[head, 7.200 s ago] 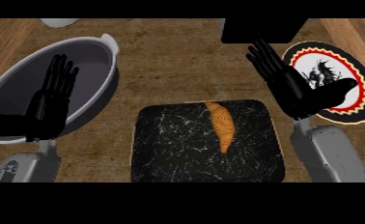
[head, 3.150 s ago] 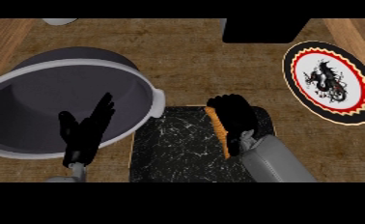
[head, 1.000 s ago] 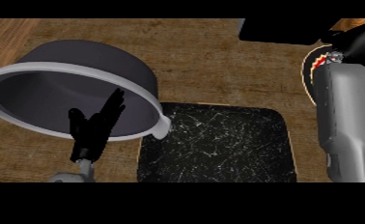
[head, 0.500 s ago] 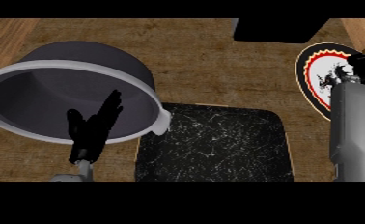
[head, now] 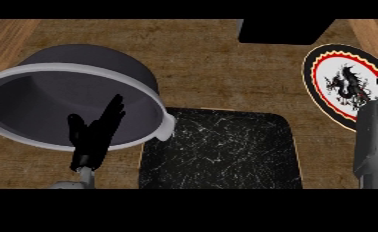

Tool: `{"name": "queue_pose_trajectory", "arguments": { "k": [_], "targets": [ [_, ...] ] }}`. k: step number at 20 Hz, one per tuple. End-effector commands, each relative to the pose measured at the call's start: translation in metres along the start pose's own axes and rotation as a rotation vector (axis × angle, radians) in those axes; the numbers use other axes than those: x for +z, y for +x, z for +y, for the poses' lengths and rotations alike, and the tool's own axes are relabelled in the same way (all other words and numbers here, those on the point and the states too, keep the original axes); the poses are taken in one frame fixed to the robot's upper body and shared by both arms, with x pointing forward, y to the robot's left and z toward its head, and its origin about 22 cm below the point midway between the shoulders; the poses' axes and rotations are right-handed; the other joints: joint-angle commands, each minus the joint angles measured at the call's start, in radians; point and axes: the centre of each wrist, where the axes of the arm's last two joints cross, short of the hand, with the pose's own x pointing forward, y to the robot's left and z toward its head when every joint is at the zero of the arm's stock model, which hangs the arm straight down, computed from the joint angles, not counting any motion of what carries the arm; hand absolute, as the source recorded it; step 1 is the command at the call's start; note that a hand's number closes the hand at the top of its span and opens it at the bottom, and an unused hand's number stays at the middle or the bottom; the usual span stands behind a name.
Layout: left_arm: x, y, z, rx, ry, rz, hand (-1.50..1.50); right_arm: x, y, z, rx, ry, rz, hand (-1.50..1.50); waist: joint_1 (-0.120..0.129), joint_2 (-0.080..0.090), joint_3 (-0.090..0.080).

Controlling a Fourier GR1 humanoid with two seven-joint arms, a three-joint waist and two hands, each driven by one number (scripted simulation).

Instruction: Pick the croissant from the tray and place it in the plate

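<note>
- Since the frame half a second ago: the right forearm (head: 367, 146) has slid lower along the right edge, baring more of the plate (head: 325, 83). The left hand has hardly shifted.
- Far left: a big grey pot (head: 81, 101) sits on the wooden bench (head: 199, 61), its rim just over the tray's top-left corner.
- Left hand (head: 94, 135) shows in front of the pot's mouth, fingers straight and pointing up, holding nothing.
- Centre: the black speckled tray (head: 221, 151) runs down to the lower edge; no croissant on it.
- Open wood above the tray, between pot and plate.
- Top, right of centre: a black box (head: 284, 30), cut by the upper edge.
- Right: the plate, black rim with red ring and dark dragon print, cut by the right edge. Croissant can't be seen on it or anywhere.
- Right hand is out of sight; only the forearm shows, overlapping the plate's lower rim.
</note>
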Motion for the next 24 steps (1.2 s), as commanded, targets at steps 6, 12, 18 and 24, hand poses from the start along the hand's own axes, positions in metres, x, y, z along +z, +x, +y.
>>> {"name": "queue_pose_trajectory", "arguments": {
  "k": [6, 12, 18, 24],
  "targets": [
    [0.003, -0.013, 0.0, 0.026, 0.01, 0.039, 0.0, 0.007, -0.033, 0.034, 0.058, 0.289, 0.352, -1.5, -0.015, -0.006, -0.001],
    [-0.001, -0.014, 0.002, 0.016, 0.008, 0.061, 0.0, 0.006, -0.03, 0.037, -0.113, 0.246, 0.237, -1.5, -0.017, -0.006, 0.0],
    [-0.002, -0.001, 0.013, 0.017, 0.021, 0.023, 0.0, 0.016, -0.021, 0.029, -0.331, 0.06, 0.263, -1.5, -0.025, -0.013, 0.0],
    [0.006, -0.017, 0.013, 0.008, 0.038, 0.046, 0.0, 0.028, -0.035, 0.015, -0.432, 0.092, 0.321, -1.5, -0.046, -0.022, -0.002]
  ]
}}
